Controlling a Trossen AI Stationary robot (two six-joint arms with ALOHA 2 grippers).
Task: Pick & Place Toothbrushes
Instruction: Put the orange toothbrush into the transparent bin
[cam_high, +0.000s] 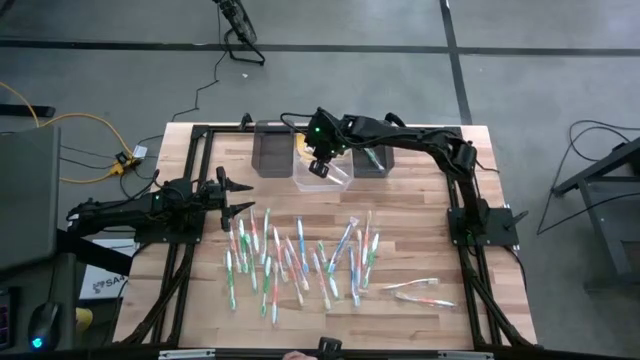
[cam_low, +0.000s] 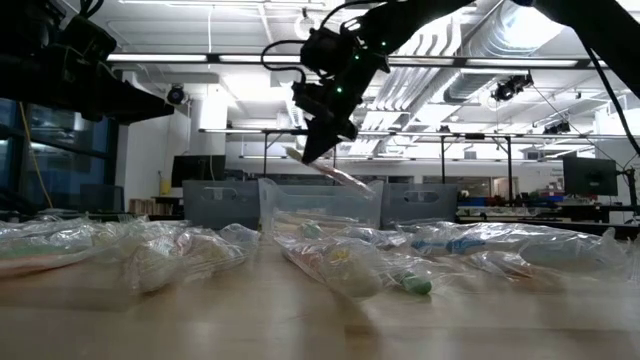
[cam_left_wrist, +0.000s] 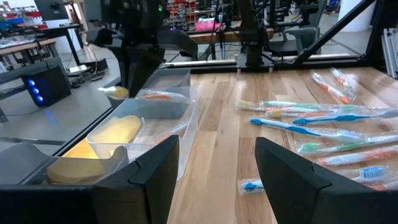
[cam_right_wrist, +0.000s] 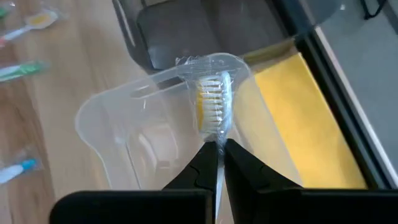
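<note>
Several wrapped toothbrushes (cam_high: 300, 255) with green, blue, red and white handles lie scattered flat on the wooden table's middle, also seen as toothbrushes (cam_left_wrist: 311, 124) in the left wrist view. My right gripper (cam_right_wrist: 216, 152) hangs over the clear bin (cam_high: 325, 178) at the far edge, shut on one wrapped toothbrush (cam_right_wrist: 214, 106) with yellow-white bristles. In the low view this toothbrush (cam_low: 335, 172) hangs just above the clear bin (cam_low: 320, 205). My left gripper (cam_left_wrist: 214, 180) waits open at the table's left side, pointing level, with nothing between its fingers. My right gripper pinches the wrapped toothbrush just behind its head (cam_right_wrist: 216, 138) between its two fingertips. The fingers slant down from the right and far side. The head sticks out past the fingertips. The brush is lifted clear, above the clear bin's opening.
Two dark bins (cam_high: 270, 148) (cam_high: 372, 158) flank the clear bin along the far edge. A couple of toothbrushes (cam_high: 420, 290) lie apart at the near right. Black frame rails (cam_high: 195, 180) border the table. Bare wood shows between the bins and the pile.
</note>
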